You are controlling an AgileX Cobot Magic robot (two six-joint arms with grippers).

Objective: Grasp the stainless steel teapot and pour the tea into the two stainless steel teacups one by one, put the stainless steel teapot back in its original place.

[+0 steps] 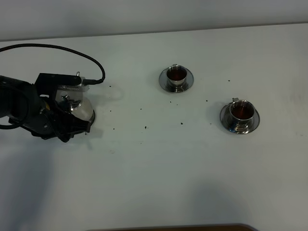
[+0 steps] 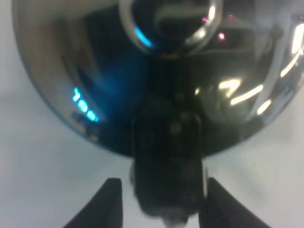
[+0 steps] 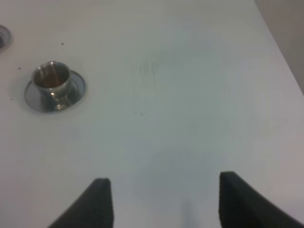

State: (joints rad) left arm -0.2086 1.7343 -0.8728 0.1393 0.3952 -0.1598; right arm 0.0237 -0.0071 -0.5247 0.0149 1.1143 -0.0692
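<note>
Nearest, the right gripper (image 3: 160, 202) shows only in its own wrist view: two dark fingers (image 3: 97, 202) set wide apart over bare white tabletop (image 1: 159, 178), nothing between them.

Left side, mid-depth: the left gripper (image 1: 72, 113) sits at the stainless steel teapot (image 1: 77, 107), which stands on the tabletop at far left. Its lid knob and part of the shiny body show above the black arm; the rest is covered. Coaster beneath the pot: only a thin bright edge at its right base, possibly the rim, cannot confirm. In the left wrist view the pot body (image 2: 95, 71) fills the frame, the dark handle (image 2: 168, 166) runs down between the two fingertips (image 2: 111, 204). Fingers are parted, with a sliver of white visible on each side of the handle; not pressing on it as far as this blurred view allows. A black cable (image 1: 57, 48) loops behind the arm.

Right side, mid-depth: the nearer teacup (image 1: 241, 111) on its saucer (image 1: 255, 122), reddish-brown tea inside.

Farther, near centre: the second teacup (image 1: 176, 75) on its saucer (image 1: 189, 82), also holding tea. The cups are well apart from each other and from the teapot.

Dark specks (image 1: 146, 127) are scattered on the tabletop between teapot and cups.
</note>
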